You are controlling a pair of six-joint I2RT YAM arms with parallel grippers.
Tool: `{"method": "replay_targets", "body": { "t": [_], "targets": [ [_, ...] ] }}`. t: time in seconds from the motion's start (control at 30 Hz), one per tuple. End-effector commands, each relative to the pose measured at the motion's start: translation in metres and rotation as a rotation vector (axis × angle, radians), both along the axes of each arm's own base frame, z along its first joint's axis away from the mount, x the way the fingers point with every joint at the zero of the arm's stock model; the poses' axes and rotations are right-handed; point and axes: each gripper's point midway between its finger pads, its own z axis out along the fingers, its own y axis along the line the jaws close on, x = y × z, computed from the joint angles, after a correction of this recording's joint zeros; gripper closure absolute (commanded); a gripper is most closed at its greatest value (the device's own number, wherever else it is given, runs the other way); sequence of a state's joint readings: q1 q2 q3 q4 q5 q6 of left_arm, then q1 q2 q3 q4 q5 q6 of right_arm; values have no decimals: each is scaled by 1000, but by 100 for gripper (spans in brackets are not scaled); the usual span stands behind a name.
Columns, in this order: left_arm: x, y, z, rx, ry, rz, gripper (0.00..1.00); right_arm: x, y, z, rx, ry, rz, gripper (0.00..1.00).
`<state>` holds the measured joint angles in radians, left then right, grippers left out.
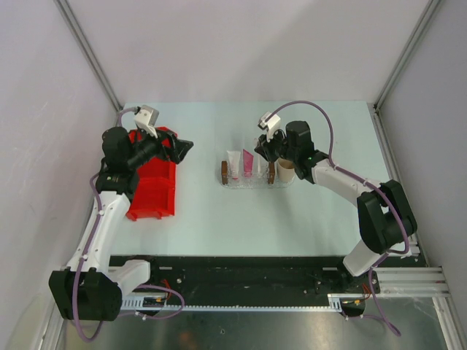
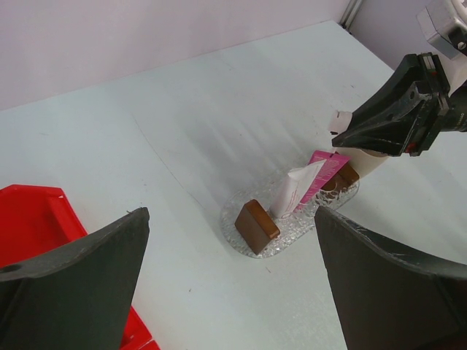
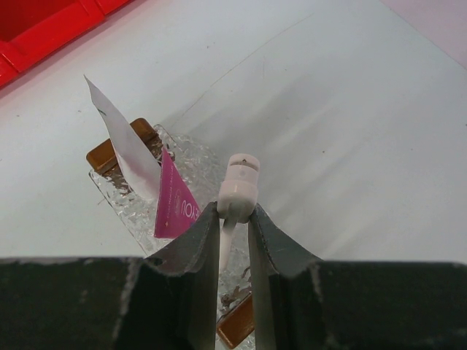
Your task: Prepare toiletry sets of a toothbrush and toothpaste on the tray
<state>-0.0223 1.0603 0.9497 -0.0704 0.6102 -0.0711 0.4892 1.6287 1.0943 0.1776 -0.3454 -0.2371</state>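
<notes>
1. A pale table [image 1: 219,226] stands between plain grey-white walls [image 1: 241,44].
2. The toothbrush [image 3: 239,186] shows only a rounded white top and a thin white stem. The rest vanishes between the right gripper's fingers [image 3: 190,248], so I cannot tell whether its lower end touches anything. From overhead it is thin but can be picked out.
3. The right gripper [image 3: 235,215] is narrowed to a slit and pinches that stem from both sides, holding it roughly upright.
4. The tray [image 3: 124,204], clear knobbly plastic, lies directly beneath those fingertips and runs off to their left.
5. A brown block [image 3: 109,149] sits at the tray's far end. A second brown block [image 3: 235,329] at the near end is half covered by the fingers.
6. The white tube [image 3: 124,149] and the pink tube [image 3: 175,200] lean in the tray just ahead-left of the pinch, flat ends up. The white one overlaps the pink.
7. A paper cup [image 1: 286,173] is partly hidden under the right gripper in the overhead view.
8. The left gripper [image 2: 230,213] is spread wide and holds nothing. The tray lies well ahead of it, and the red bin [image 2: 36,219] beneath its left finger is cut off by the frame.
</notes>
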Motion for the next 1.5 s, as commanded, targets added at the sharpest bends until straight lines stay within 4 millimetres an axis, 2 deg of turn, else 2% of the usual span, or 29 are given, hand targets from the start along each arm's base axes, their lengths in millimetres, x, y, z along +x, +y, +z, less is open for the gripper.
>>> {"method": "replay_targets", "body": {
  "t": [0.0,1.07,1.47],
  "targets": [
    [-1,1,6,0,-34,-12,0,3,1,21,31,-57,-2,100],
    [2,1,3,-7,-18,-14,0,-1,2,8,-13,-47,25,100],
    [2,1,2,-9,-17,-14,0,-4,2,15,2,-47,24,100]
  ]
}}
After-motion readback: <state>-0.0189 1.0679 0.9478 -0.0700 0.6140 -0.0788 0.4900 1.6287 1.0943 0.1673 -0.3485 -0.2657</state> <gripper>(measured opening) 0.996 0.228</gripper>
